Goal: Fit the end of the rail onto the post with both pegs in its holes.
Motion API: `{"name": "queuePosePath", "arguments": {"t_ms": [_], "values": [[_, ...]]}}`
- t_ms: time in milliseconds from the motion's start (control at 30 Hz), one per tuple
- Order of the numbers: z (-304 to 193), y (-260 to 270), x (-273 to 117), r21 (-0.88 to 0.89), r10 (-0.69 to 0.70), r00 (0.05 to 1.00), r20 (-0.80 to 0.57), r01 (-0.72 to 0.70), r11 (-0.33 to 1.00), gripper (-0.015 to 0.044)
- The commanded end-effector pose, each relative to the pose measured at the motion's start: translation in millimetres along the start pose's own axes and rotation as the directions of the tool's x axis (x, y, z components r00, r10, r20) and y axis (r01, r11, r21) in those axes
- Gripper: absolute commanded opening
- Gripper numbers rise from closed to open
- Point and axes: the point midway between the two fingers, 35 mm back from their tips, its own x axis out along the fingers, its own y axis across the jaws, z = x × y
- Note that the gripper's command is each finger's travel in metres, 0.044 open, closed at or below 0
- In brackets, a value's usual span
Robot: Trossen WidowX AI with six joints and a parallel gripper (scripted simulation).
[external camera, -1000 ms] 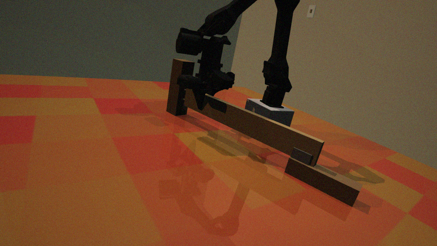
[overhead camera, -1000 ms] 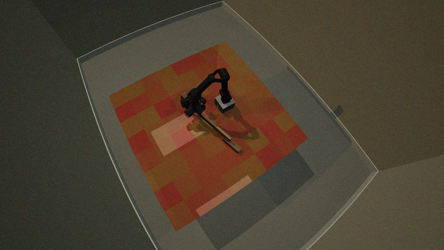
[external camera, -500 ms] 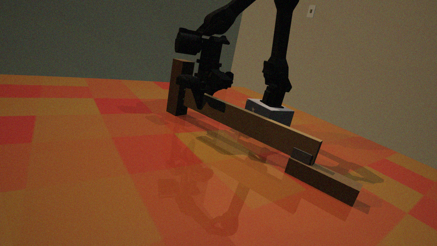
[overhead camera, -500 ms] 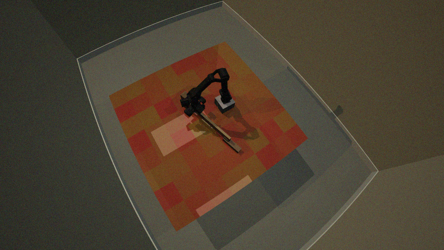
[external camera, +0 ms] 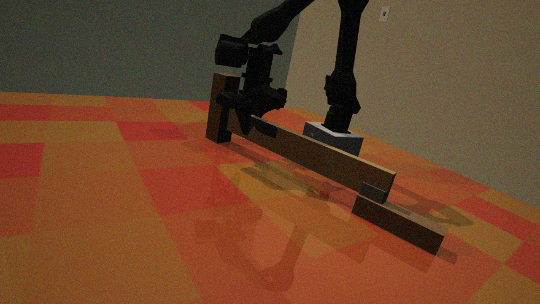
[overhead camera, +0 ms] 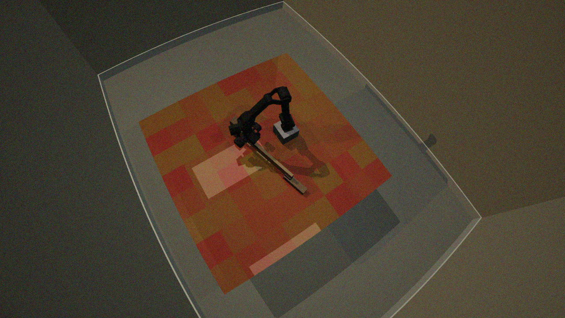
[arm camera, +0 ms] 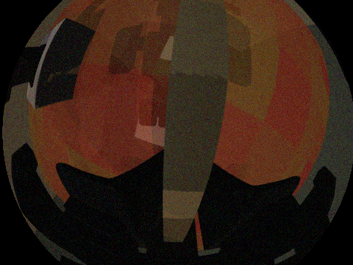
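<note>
The wooden rail (overhead camera: pixel 274 160) (external camera: pixel 320 155) (arm camera: pixel 196 110) is raised off the table and looks about level. Its far end sits in the dark bracket (external camera: pixel 371 191) on the low footboard block (overhead camera: pixel 299 185) (external camera: pixel 400 226). Its near end is up against the upright post (overhead camera: pixel 233 121) (external camera: pixel 216 109), with no clear gap in the exterior view. No pegs show; the holes are hidden, so full seating cannot be confirmed. My gripper (overhead camera: pixel 248 142) (external camera: pixel 249 126) (arm camera: pixel 180 155) points down and is shut on the rail near the post, one finger on each side.
The arm's white-topped base (overhead camera: pixel 286 131) (external camera: pixel 334 137) (arm camera: pixel 59 62) stands beside the rail, on the side away from the exterior camera. The post rises close beside the gripper body. The patchwork table top (overhead camera: pixel 252 221) (external camera: pixel 94 256) carries shadows and bright light patches.
</note>
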Motion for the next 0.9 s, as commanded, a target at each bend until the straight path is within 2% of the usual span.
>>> {"name": "queuePosePath", "arguments": {"t_ms": [0,700,867], "values": [[-2.4,-0.2,-0.7,0.0,-0.001,1.0,-0.003,0.001,1.0,0.0],[-9.1,-0.2,-0.8,0.0,-0.001,1.0,-0.003,0.001,1.0,0.0],[-7.0,0.1,-0.1,0.0,0.001,1.0,-0.001,-0.001,1.0,0.0131]]}}
